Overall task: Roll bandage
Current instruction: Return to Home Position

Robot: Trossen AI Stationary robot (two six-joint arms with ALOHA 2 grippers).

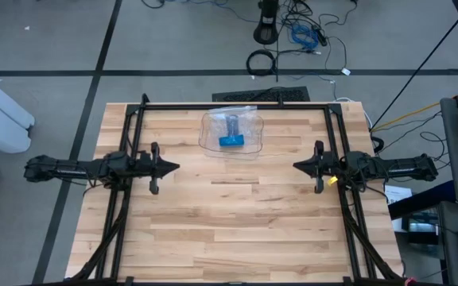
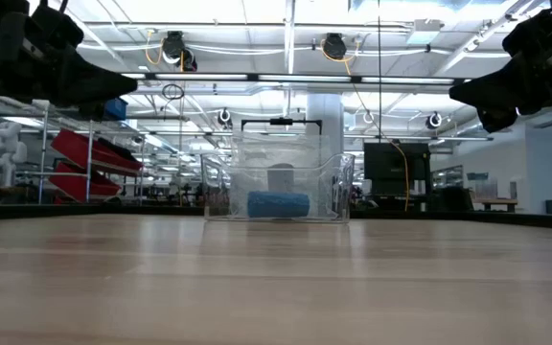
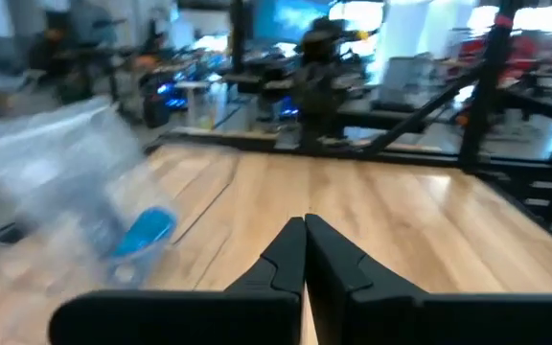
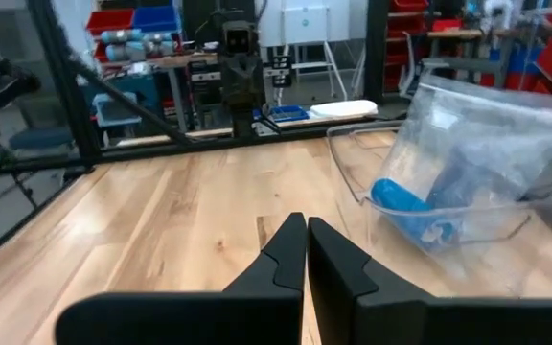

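A rolled blue bandage (image 1: 231, 141) lies on the floor of a clear plastic bin (image 1: 249, 147) that stands on the table's far middle; both also show in the low view as bandage (image 2: 278, 204) and bin (image 2: 338, 187), and in the wrist views as bandage (image 3: 145, 231) and bandage (image 4: 398, 197). My left gripper (image 1: 175, 167) hovers shut at the table's left, pointing level toward the right. My right gripper (image 1: 296, 166) hovers shut at the table's right, pointing level toward the left. Both are well clear of the bin and hold nothing.
A black frame (image 1: 237, 104) runs along the table's far edge and down both sides under the arms. The wooden tabletop (image 1: 237, 222) stretches bare between the grippers and toward the near edge. Cables and a stand lie on the floor beyond.
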